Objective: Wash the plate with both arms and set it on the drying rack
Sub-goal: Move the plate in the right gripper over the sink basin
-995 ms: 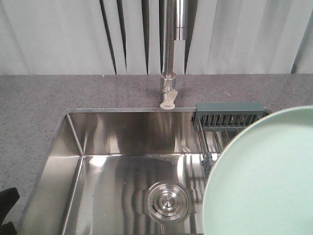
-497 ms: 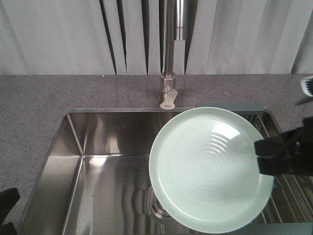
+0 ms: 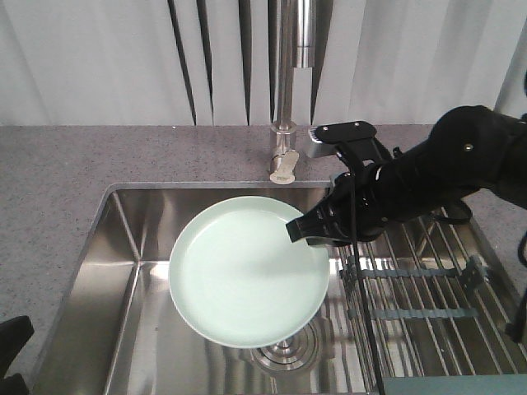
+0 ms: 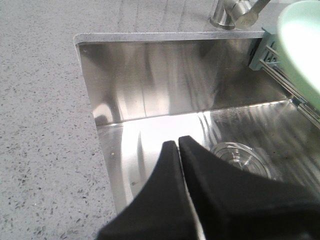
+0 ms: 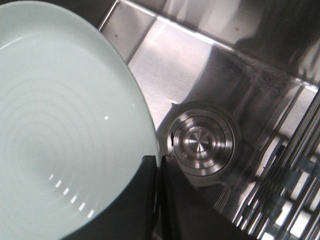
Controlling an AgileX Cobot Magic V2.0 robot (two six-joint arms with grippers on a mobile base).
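The pale mint-green plate hangs face up over the middle of the steel sink, above the drain. My right gripper is shut on its right rim, and the black right arm reaches in from the right. In the right wrist view the plate fills the left side, with the gripper pinching its edge. The drying rack lies across the sink's right end, to the right of the plate. My left gripper is shut on nothing, over the counter just left of the sink, away from the plate.
The steel sink has a round drain at its bottom. A tall faucet stands on the grey speckled counter behind the basin. The rack's end bar shows beside the plate edge.
The plate has moved left, from over the rack to over the middle of the sink, and lies flatter. The right arm has come into the front view.
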